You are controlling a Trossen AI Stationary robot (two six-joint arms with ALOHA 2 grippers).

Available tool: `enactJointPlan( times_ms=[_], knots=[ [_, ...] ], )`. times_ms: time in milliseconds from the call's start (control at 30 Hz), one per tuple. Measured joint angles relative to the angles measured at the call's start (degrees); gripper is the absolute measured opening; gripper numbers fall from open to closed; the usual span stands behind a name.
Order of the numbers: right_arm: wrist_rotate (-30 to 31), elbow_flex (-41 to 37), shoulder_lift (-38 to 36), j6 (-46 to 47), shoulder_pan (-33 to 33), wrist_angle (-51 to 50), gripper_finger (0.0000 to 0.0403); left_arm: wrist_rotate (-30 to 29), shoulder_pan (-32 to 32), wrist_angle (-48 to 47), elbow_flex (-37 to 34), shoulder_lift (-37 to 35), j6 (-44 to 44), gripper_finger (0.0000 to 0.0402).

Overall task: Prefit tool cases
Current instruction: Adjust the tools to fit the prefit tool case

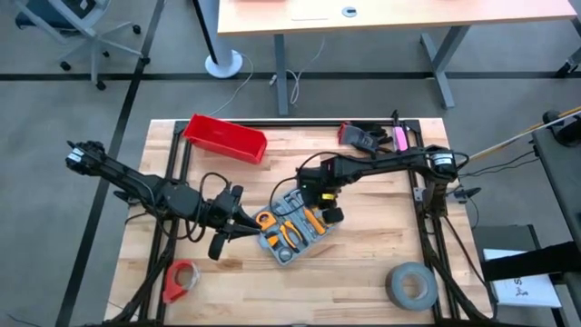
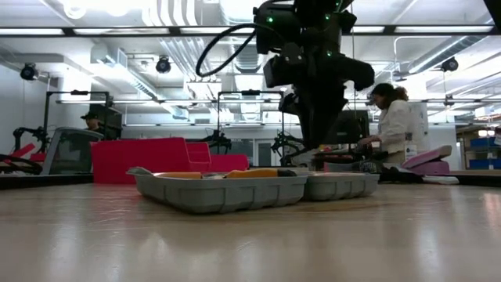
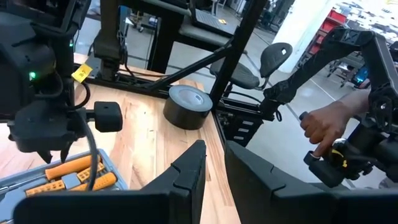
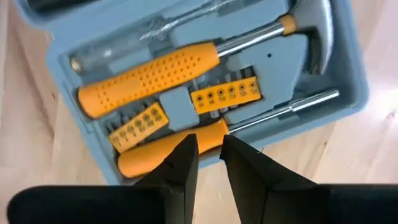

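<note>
The grey-blue tool case (image 1: 292,234) lies open and flat on the wooden table, both halves on their backs (image 2: 219,188). In its recesses sit an orange-handled hammer (image 4: 149,81), orange bit holders (image 4: 227,96) and an orange-handled screwdriver (image 4: 149,160). My right gripper (image 4: 209,149) hangs above the case, pointing down over the screwdriver's handle. Only a thin slit shows between its fingers and nothing is in it (image 1: 325,205). My left gripper (image 1: 252,221) hovers at the case's left side, pointing toward the table's right edge. Its fingers (image 3: 193,165) are nearly together and hold nothing.
A red bin (image 1: 225,138) stands at the far left. A grey tape roll (image 1: 410,284) lies at the near right and a red roll (image 1: 180,280) at the near left. Dark, red and pink items (image 1: 372,136) sit far right. A person's hand (image 3: 326,124) shows beyond the table.
</note>
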Motion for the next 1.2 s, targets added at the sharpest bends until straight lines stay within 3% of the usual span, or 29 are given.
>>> enactJointPlan(
  times_ms=[300,567,833,1200],
  knots=[
    [-3.56,-1.06,0.00,-15.76,0.26,-0.32,0.0120,0.04,-0.02,-0.48,0.00,0.00,1.20,0.0066],
    [1.36,2.19,-0.08,-19.13,0.10,-5.20,0.0171,0.04,-0.02,-0.92,0.00,0.00,1.97,0.0066],
    [1.38,6.19,-0.26,-20.63,-0.02,-6.07,0.0169,0.02,-0.01,-0.31,-0.02,0.00,1.97,0.0066],
    [-0.98,3.87,2.19,-19.35,-0.28,-5.17,0.0153,0.01,-0.01,-0.84,1.69,0.00,2.78,0.0066]
  ],
)
